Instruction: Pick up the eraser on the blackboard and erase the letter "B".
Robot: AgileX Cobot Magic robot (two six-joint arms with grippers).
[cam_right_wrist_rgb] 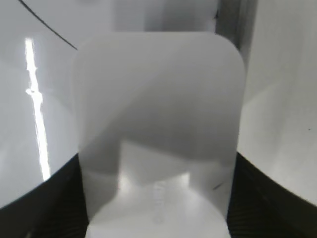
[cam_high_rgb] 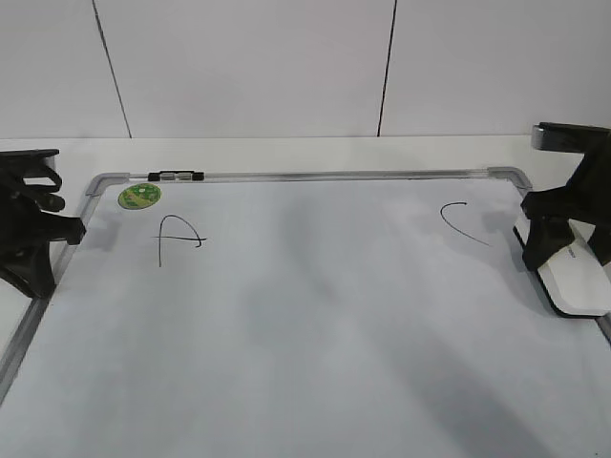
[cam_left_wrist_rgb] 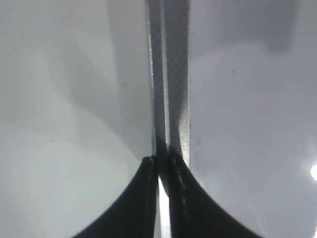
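While the blackboard fills most of the exterior view, its silver-grey frame running along the far edge and down both sides, the eraser lies at about 3 o'clock on it, close against the right frame. The right gripper stands over the eraser with a dark finger on each side of the white block; in the right wrist view the eraser sits between the two black fingers, which appear to press its sides, so the gripper appears closed around it, with the eraser resting on the board.

The left gripper sits at 9 o'clock, at the left frame rail. In the left wrist view its fingers are drawn narrow, nearly touching, and the frame rail runs straight up from between their tips.

A black "A" is written toward 10 o'clock, and a curved "C" toward 2 o'clock, near the eraser. No "B" can be made out between them. A green round sticker lies in the far-left corner, beside a small black clip on the top rail.
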